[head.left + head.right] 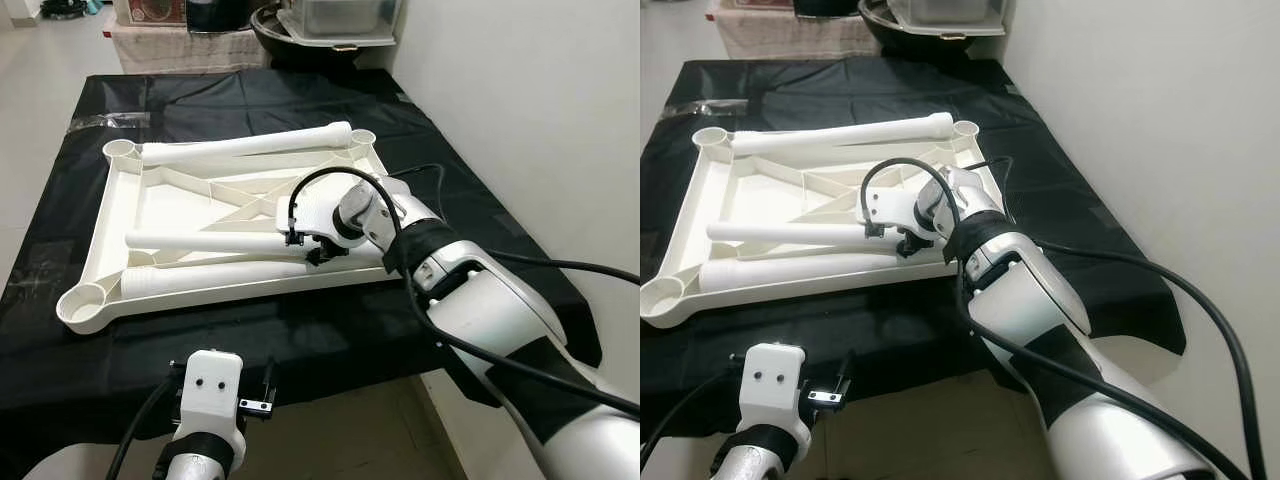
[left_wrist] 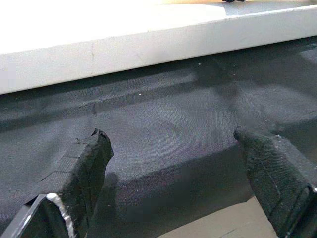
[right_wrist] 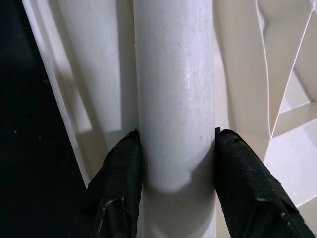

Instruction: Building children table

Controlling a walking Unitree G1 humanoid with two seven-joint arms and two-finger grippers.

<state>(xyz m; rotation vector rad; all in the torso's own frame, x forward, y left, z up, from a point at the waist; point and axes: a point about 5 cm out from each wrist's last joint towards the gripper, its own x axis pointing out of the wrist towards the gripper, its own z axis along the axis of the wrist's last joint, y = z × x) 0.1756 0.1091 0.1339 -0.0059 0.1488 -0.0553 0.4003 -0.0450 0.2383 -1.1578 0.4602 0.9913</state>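
our right claw (image 3: 176,163) is clamped on a white leg (image 1: 210,240) lying in the upturned tabletop (image 1: 100,215); left claw (image 2: 173,173) wide, idle. smooth tube, could slip or snag the ribs

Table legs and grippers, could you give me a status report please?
Right gripper shut on middle table leg. Left gripper open, idle over black cloth. Tabletop upside down. Nothing in the way.

Three white legs (image 1: 215,240) crowd the upturned tabletop (image 1: 100,215); bare black cloth (image 1: 300,330) lies open along its near edge.
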